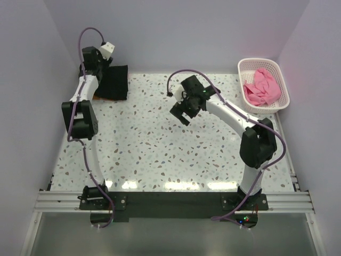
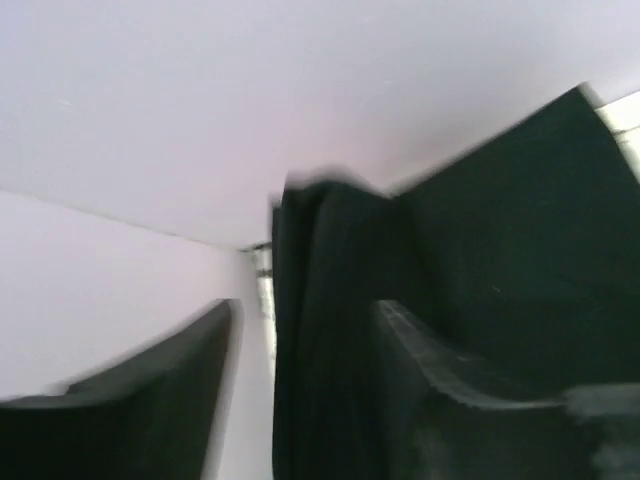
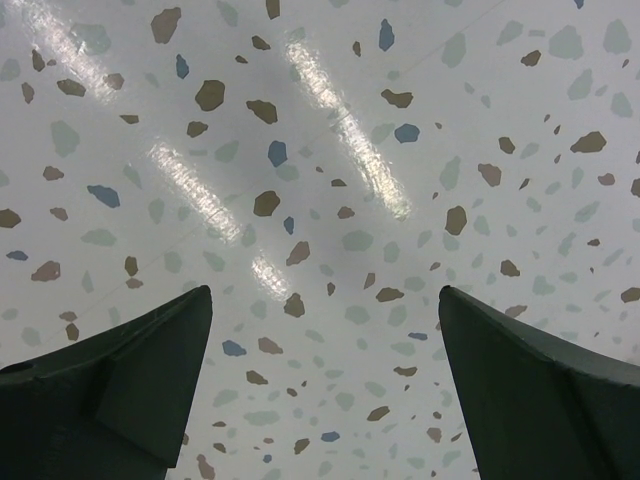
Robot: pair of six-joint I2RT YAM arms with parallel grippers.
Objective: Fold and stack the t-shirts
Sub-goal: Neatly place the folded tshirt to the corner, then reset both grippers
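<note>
Left tool (image 2: pixel 306 305): fingers (image 2: pixel 140 410) parted. A fold of the black t-shirt (image 2: pixel 330 360) stands between them. A strip of wall shows between the left-hand finger and the cloth, so it reads as not clamped. The wrist view is blurred, so treat that as a weak call.

From above, this tool is in the far-left corner, over the far edge of the black t-shirt (image 1: pixel 113 82). The shirt lies as a folded rectangle, close against the back wall. It is probably parked there to keep the stack out of the way and leave the middle free for folding. A reddish-brown sliver shows at its near edge, too small to say what it is.

Right tool (image 3: pixel 325 290): spread wide, nothing between the fingers, only speckled surface below. From above it hangs over the middle of the surface, tilted down, well apart from the shirts. Likely idle, or staged for the next garment.

Pink t-shirt (image 1: pixel 261 88): crumpled and unfolded in the white basket (image 1: pixel 242 80) at the far-right corner. Whether there is a third shirt under the black one can't be told.

Judgement: the black shirt looks done and the pink one not started. The next move is probably the right tool going to the basket. A loose bunched shirt may snag on the lattice or come out in a lump.
</note>
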